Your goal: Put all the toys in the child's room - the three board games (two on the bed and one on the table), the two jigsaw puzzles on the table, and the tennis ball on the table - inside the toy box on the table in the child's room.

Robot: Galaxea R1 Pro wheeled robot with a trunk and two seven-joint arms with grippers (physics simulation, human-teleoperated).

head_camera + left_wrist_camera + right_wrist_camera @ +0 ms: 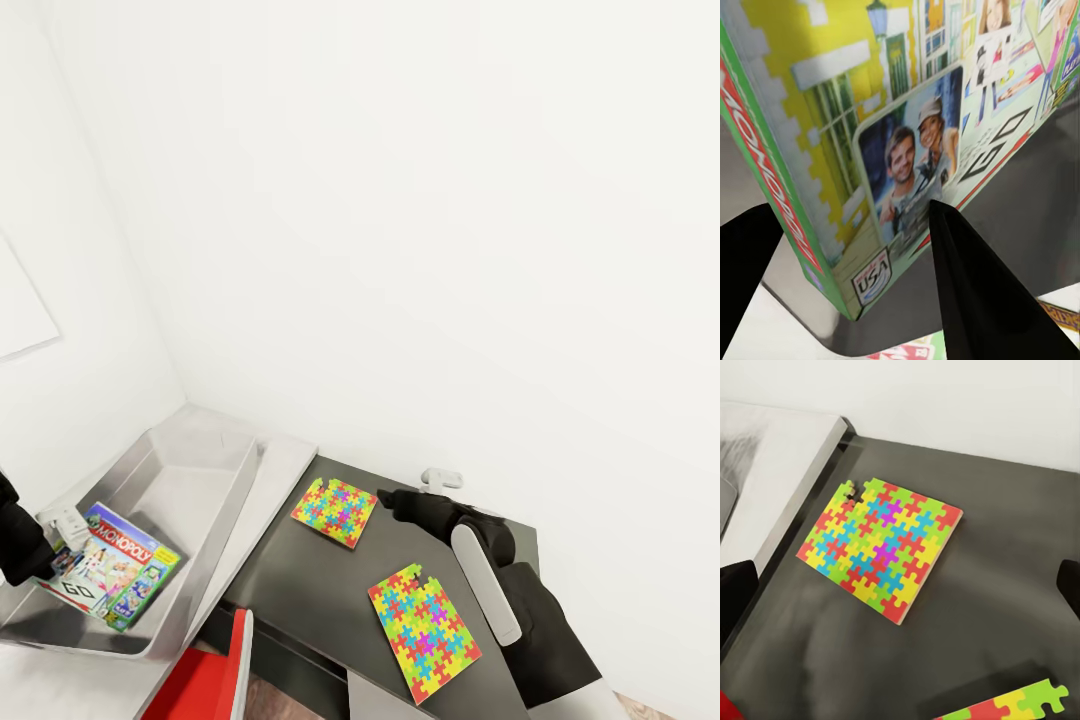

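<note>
**Board game going into the toy box; puzzles waiting on the dark section**

At the far left of the head view, the left gripper sits over the near end of the toy box, a light grey tray on the white part of the table. The Monopoly board game lies tilted inside the tray. In the left wrist view the black fingers stand on either side of the box's green edge; whether they clamp it or have let go cannot be told.

Procedure for the step in hand, as judged:
1. Lower the box until it rests flat on the tray floor.
2. Release only when it is supported.
3. Lift straight up, clear of the sloping wall.

Further right, the far jigsaw puzzle and the near jigsaw puzzle lie flat and well apart on the dark section. The right gripper hovers just beside the far puzzle; the right wrist view shows its fingertips spread wide at the picture's edges, holding nothing.

Legible writing: "MONOPOLY" on the lid and along the red band of its edge, "GO" on the printed board corner, "USA" in a small badge.
</note>
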